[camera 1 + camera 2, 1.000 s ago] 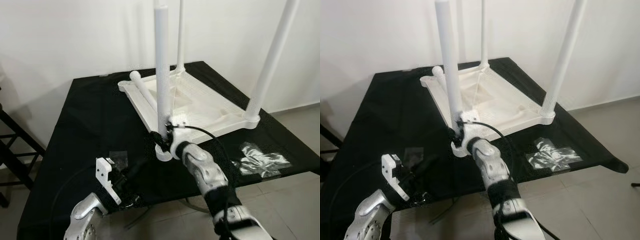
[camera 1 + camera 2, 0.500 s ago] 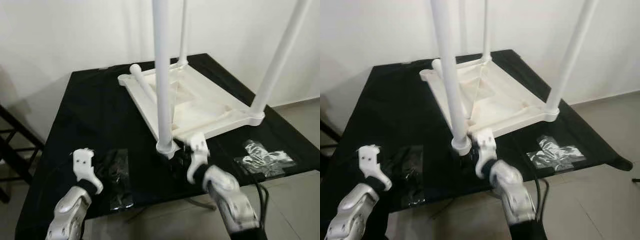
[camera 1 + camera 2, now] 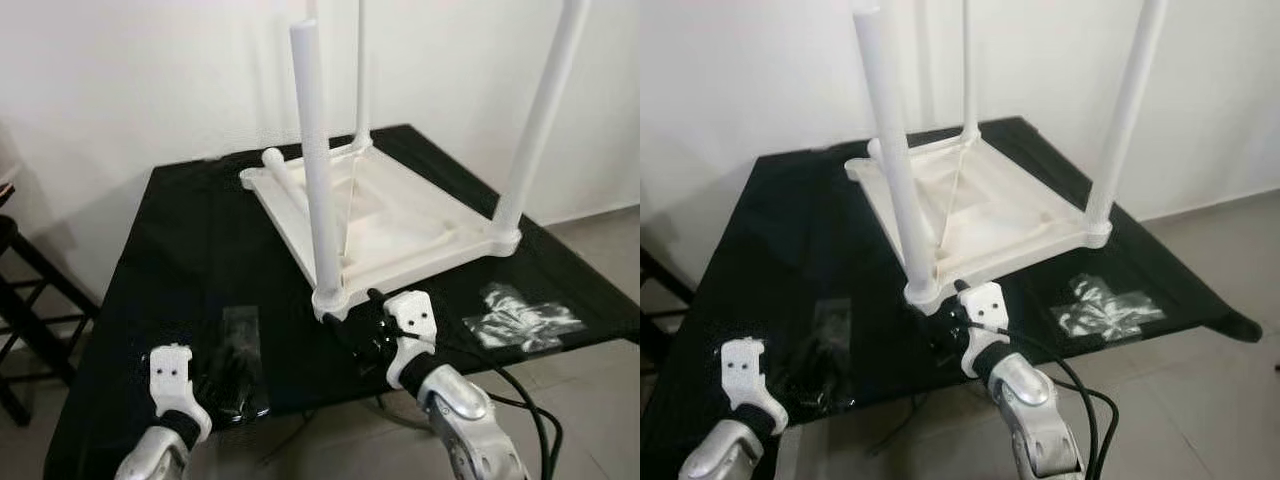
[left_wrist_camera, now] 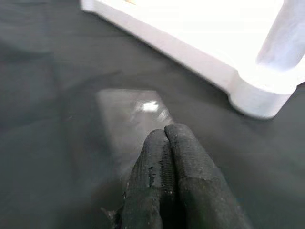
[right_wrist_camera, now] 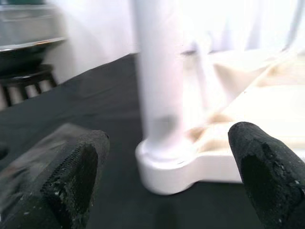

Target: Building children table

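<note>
The white children's table lies upside down on a black cloth. Three legs stand up from it: a near one, a right one and a far one. Another white leg lies loose on the underside at the far left corner. My right gripper is open just in front of the near leg's base, one finger on each side, not touching it. My left gripper is shut and empty, low over a clear plastic bag at the front left.
A crumpled clear bag lies on the cloth at the front right. A dark stool stands on the floor to the left. A white wall runs close behind. The cloth's front edge is right by both wrists.
My right gripper has let go of the near leg's base and drawn back toward the front edge, now open. My left arm has sunk lower and to the left. The camera has shifted.
</note>
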{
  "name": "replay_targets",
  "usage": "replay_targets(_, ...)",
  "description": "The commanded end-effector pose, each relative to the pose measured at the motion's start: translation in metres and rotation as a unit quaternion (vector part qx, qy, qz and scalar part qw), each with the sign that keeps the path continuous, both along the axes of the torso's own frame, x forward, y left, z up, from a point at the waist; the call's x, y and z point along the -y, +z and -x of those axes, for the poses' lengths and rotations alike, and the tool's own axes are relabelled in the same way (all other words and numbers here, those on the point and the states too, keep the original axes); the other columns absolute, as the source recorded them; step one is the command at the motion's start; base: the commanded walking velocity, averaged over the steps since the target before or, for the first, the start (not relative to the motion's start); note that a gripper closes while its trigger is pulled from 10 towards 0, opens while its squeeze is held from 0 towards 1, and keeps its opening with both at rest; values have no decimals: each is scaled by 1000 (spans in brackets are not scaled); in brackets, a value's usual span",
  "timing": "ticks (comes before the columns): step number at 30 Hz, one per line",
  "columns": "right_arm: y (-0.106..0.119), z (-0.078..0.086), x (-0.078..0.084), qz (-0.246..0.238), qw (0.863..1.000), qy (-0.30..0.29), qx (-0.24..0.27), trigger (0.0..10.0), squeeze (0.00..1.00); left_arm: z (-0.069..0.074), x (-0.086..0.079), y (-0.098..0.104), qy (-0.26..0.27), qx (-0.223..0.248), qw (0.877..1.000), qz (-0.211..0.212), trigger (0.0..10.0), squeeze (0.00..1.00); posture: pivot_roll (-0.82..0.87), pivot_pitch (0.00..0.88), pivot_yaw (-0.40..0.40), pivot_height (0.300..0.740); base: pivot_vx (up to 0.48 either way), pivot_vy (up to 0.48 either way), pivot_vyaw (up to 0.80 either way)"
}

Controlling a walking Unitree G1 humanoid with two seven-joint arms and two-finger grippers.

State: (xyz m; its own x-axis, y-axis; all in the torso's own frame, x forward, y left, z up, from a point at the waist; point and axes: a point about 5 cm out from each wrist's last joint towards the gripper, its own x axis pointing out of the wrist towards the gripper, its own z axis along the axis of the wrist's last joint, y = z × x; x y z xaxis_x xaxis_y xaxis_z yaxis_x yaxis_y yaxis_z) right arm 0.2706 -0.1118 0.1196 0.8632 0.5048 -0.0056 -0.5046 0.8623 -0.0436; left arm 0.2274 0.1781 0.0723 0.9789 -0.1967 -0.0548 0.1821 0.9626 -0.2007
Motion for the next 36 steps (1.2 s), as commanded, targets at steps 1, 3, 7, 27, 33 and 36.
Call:
replay_targets(1,9,-5,0,13,1000,-3,28,10000,0,-5,7,4,-5,2,1000,-14,10000,0,-45,0,58,740,0,-431,0)
replay_targets(3,12,-8,0,13,999,-4,31,10000,0,-7,8,5,-4,0,1000,-14,10000,0,-46,0,57,740,0,-441,0)
replay_targets(7,14,-12,-2,19,999,2,40,10000,0,-10,9,7,-4,1,1000,-12,10000,0,-43,0,51,740,0,-450,0)
replay_targets(27,0,-14,-15,0,998,65,1,10000,0,-14,0,7,96,-30,995,-28,10000,0,-51,0,33,740,0,-455,0)
replay_targets(33,-2,-14,-16,-4,997,74,-3,10000,0,-9,-21,-5,183,-76,980,-14,10000,0,-57,0,43,740,0,-469,0)
replay_targets(36,-2,-15,-16,-8,997,74,-4,10000,0,-11,-14,0,161,-65,985,8,10000,0,-57,0,43,740,0,-469,0)
